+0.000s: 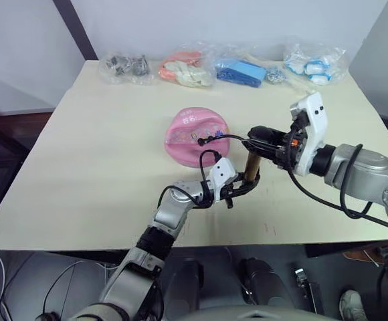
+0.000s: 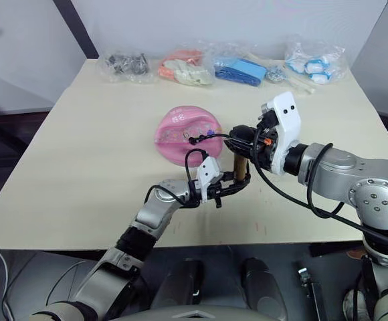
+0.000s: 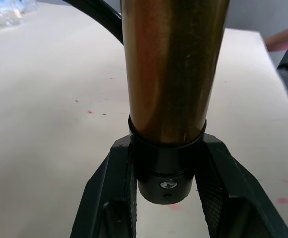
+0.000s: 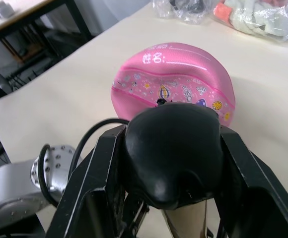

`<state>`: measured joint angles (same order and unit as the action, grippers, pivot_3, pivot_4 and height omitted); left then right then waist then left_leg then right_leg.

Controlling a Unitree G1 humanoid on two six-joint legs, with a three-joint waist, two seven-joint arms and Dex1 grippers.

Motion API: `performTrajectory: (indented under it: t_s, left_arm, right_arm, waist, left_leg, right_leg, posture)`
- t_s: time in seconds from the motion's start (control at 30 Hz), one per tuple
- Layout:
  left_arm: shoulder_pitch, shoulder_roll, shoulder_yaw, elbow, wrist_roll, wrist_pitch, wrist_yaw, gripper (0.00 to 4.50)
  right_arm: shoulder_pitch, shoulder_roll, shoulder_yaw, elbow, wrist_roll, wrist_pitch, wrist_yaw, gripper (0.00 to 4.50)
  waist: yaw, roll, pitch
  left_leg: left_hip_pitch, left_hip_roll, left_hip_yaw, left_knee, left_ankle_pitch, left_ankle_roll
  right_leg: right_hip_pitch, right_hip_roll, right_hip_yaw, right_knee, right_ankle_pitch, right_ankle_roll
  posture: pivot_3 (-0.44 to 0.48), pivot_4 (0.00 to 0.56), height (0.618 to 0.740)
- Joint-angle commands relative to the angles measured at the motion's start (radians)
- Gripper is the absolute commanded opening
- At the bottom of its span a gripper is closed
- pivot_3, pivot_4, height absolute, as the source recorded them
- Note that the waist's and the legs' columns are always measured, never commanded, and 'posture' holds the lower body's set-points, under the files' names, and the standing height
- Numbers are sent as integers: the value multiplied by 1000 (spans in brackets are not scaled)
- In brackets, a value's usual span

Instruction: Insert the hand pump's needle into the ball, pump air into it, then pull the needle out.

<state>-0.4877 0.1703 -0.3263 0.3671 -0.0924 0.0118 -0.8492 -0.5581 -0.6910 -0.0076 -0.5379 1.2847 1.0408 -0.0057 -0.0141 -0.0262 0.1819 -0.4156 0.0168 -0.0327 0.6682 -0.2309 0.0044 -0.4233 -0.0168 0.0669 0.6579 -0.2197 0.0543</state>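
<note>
Two grips steady the hand pump (image 1: pixel 251 167) upright: left gripper (image 1: pixel 242 188) clamps base, right gripper (image 1: pixel 259 142) clamps T-handle (image 4: pixel 173 150), ball (image 1: pixel 195 136) dented, ready for pumping

The 2 eye views look from the head forward and down over the table (image 1: pixel 80 167), from a middle distance, and they share almost the same scene. The left wrist view looks very near along the hand pump (image 3: pixel 171 69), across the table top. The right wrist view looks down over the pump's handle toward the ball (image 4: pixel 174 79).
</note>
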Motion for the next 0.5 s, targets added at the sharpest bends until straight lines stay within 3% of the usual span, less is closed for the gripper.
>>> performTrajectory:
  t_s: [0.03,0.23,0.5]
  left_arm:
    - [-41,-29,-9,114,43,-91,16,1101]
    - [-67,-72,-19,258,91,-158,28,1101]
    - [-14,-85,-29,267,139,-175,86,1101]
  right_arm:
    - [27,-21,9,-24,-89,-34,109,1738]
    - [87,-3,75,45,-276,-109,271,1737]
    - [90,23,137,114,-436,-143,407,1737]
  waist:
    - [1,0,0]
    - [-2,0,0]
    - [-2,0,0]
  left_leg:
    - [0,0,0,0,0,0]
    - [0,0,0,0,-1,2]
    - [0,0,0,0,-1,2]
  right_leg:
    - [0,0,0,0,0,0]
    - [0,0,0,-1,0,1]
    - [0,0,0,0,-1,2]
  posture:
    - [0,150,740]
    - [0,150,740]
    - [0,150,740]
